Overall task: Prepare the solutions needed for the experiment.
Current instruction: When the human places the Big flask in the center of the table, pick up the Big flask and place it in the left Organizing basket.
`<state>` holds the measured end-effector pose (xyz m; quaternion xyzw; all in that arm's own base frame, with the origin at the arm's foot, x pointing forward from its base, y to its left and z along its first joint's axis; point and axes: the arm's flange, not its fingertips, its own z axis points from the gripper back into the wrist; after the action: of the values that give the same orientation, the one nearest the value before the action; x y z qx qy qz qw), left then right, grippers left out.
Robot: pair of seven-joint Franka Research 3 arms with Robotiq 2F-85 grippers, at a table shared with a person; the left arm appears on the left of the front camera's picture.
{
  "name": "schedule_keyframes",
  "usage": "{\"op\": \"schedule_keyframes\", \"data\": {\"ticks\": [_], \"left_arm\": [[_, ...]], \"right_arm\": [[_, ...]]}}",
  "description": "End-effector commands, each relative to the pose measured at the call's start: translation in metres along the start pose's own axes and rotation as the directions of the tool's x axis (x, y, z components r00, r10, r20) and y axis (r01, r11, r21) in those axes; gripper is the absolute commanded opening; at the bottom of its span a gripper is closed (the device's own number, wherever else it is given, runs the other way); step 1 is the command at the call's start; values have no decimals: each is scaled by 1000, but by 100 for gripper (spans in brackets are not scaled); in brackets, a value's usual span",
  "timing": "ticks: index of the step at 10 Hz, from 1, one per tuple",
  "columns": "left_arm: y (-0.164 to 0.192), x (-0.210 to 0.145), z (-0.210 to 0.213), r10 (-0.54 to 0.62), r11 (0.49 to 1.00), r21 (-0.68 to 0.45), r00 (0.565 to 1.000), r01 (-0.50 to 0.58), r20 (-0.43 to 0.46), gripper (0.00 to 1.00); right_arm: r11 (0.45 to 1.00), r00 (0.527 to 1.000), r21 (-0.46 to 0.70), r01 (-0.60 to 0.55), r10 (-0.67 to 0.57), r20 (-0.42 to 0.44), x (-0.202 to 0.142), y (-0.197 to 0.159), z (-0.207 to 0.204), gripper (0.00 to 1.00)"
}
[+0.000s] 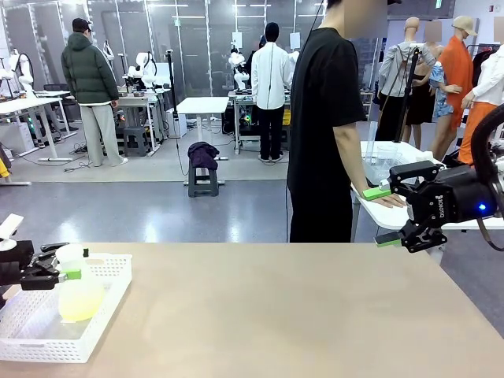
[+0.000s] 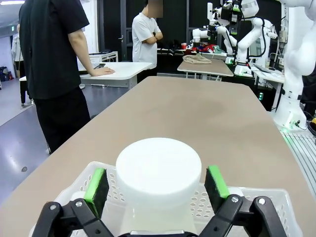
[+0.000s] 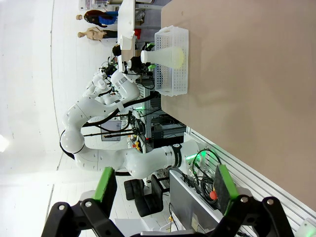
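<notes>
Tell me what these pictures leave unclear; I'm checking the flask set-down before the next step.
- Flask base, front view: hidden behind the white basket wall, so upright seating is unconfirmed.
- Liquid, left wrist view: the flask's white cap covers it.
- Left gripper pads: a gap shows, but slight contact cannot be excluded.
- Person's hand, front view: partly behind the right gripper.

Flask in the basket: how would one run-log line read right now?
flask: upright in white basket | left gripper: open around its neck | right gripper: open, empty, raised

Grey floor (image 1: pixel 157 213), white tables (image 1: pixel 201 105), dark stool (image 1: pixel 202 181), dark glass partitions (image 1: pixel 197 39).
</notes>
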<state>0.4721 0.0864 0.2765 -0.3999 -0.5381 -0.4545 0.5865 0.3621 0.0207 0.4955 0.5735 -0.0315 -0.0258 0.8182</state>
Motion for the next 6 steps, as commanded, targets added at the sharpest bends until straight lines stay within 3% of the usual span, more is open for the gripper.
{"op": "schedule_keyframes", "data": {"ticks": [1, 6], "left_arm": [[0, 1, -2, -2, 1000, -2, 1000, 2, 4, 100], [0, 1, -2, -2, 1000, -2, 1000, 2, 4, 100]], "right_arm": [[1000, 1000, 16, -8, 8, 3, -1, 2, 0, 100], [1000, 1000, 16, -8, 8, 3, -1, 2, 0, 100]]}}
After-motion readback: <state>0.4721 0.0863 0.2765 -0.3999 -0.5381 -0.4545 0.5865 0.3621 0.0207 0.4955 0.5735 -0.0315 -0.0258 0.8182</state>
